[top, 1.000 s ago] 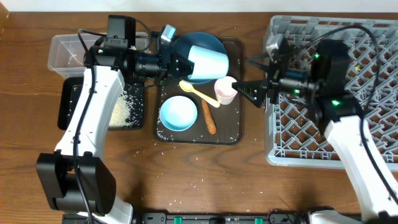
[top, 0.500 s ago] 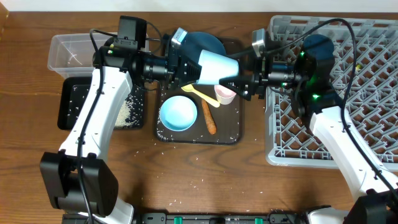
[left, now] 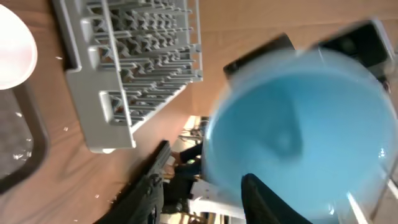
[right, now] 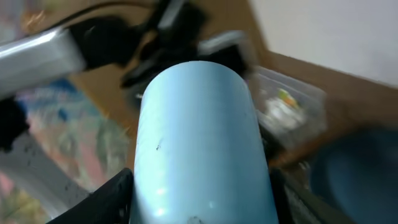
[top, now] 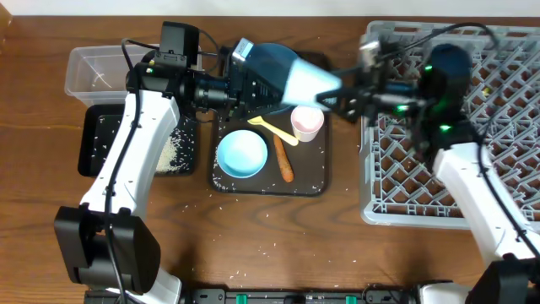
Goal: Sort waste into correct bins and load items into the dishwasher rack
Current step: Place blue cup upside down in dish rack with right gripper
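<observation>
We can read no text, number or sign anywhere. The yellow-green printed snack wrapper (right: 284,98), lying inside the clear plastic rectangular tub (right: 306,119), is too blurred for us to make out its print.

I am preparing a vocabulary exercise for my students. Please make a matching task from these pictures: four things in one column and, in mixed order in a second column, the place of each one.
Things:
1. light blue cup
2. pale blue bowl
3. heap of white rice
4. carrot-like stick

Places:
A. in the black tray
B. lying just to the right of the bowl
C. held in the air, resting on nothing
D. standing upright on the brown serving tray

Pairs: 1-C, 2-D, 3-A, 4-B
</observation>
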